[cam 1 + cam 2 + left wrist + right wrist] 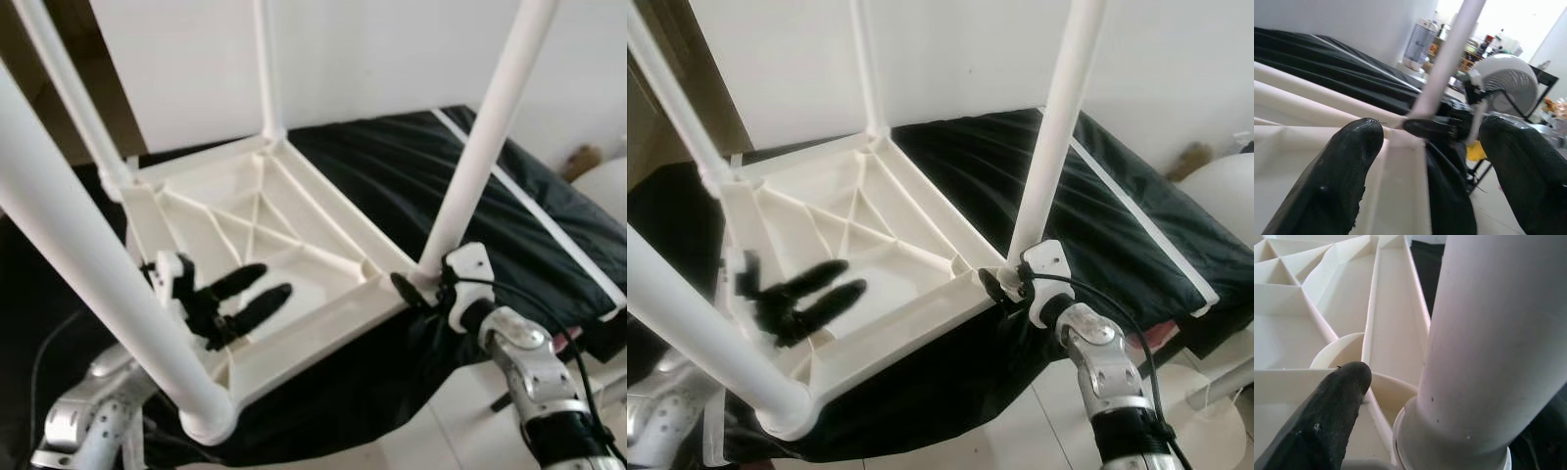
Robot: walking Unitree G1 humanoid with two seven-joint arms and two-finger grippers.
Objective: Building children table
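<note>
- The children's table top (pixel 294 211) lies upside down on a black cloth (pixel 411 166), its ribbed underside facing up, with four white legs standing up from its corners.
- The right gripper (pixel 423 287) is at the near right corner, its fingers set either side of the base of the near right leg (pixel 480 147); the right wrist view shows one black finger (pixel 1327 416) against the corner socket beside the leg, so it looks closed around it.
- The left gripper (pixel 250 294) hovers over the underside near the near left leg (pixel 88 255), its two fingers spread and holding nothing.
- Judged from this, the step in hand is turning the table on the cloth.
- The next move likely calls for turning the table further, with the left gripper open and holding nothing.
</note>
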